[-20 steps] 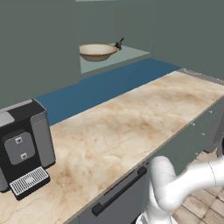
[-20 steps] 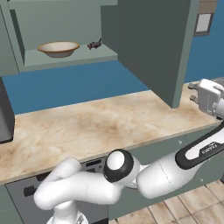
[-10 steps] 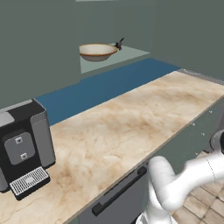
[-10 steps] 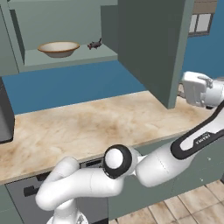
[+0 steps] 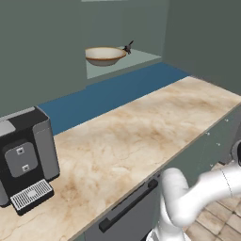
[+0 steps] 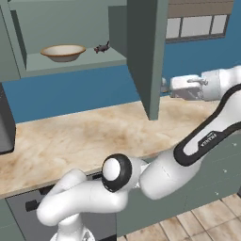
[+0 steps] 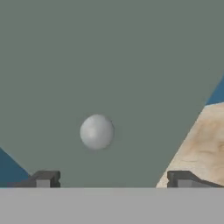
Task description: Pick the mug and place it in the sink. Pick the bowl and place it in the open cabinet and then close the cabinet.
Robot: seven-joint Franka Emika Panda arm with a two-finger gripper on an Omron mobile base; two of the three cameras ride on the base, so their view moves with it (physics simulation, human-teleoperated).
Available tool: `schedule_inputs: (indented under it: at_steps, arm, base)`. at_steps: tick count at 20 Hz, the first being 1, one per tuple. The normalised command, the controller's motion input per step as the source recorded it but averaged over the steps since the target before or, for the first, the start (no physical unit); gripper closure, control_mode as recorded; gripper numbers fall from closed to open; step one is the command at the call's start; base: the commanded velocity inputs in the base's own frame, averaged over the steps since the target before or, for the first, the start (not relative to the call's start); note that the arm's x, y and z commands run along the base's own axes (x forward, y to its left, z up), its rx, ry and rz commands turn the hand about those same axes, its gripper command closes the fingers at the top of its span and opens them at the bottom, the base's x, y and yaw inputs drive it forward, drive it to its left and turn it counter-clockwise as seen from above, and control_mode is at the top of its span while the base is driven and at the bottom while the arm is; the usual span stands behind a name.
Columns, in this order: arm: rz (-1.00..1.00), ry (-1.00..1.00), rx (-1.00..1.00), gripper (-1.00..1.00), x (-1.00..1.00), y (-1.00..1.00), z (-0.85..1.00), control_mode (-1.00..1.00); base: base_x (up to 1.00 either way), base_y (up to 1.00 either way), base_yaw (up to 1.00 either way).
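The bowl (image 6: 63, 52) sits on the shelf inside the cabinet (image 6: 70, 61), near the shelf's front edge. A small dark thing (image 6: 101, 47) lies just beside it, toward the back of the shelf. So the bowl part looks done. The mug and the sink cannot be seen here, so I cannot tell about them.

The step in hand is closing the cabinet. The door (image 6: 143, 52) stands wide open, sticking out over the counter (image 6: 70, 136). The gripper (image 6: 164, 87) is at the outer face of the door, close to its far edge. In the hand view the door (image 7: 109, 57) is right in front, and the round knob (image 7: 96, 131) sits between the two fingertips (image 7: 43, 178). The jaws are spread wide and hold nothing.

Next, I think the hand must push the door flat on its face, or catch the knob, and swing it toward the shelf. The push should follow the door's curve, or the hand may slip off the edge. The dark thing at the back of the shelf should not get in the door's way.
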Motion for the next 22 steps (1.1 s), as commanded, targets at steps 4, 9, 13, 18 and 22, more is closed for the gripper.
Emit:
schedule_inputs:
  at_steps: [4, 9, 13, 18, 22]
  arm:
    - [-0.07, -0.65, 0.0, -1.0, -0.95, 1.0, -0.4, -1.0]
    - [-0.17, -0.64, 0.12, -1.0, -0.33, 1.0, -0.86, -1.0]
    - [-0.23, -0.42, 0.27, -1.0, 0.4, 1.0, -0.97, -1.0]
    - [-0.15, -0.52, 0.23, -1.0, 0.61, 1.0, -0.51, -1.0]
    - [-0.16, -0.62, 0.2, -1.0, 0.47, 1.0, -0.19, -1.0]
  base:
    - [0.0, 0.0, 0.0]
    - [0.0, 0.0, 0.0]
    - [0.0, 0.0, 0.0]
    - [0.0, 0.0, 0.0]
    - [0.0, 0.0, 0.0]
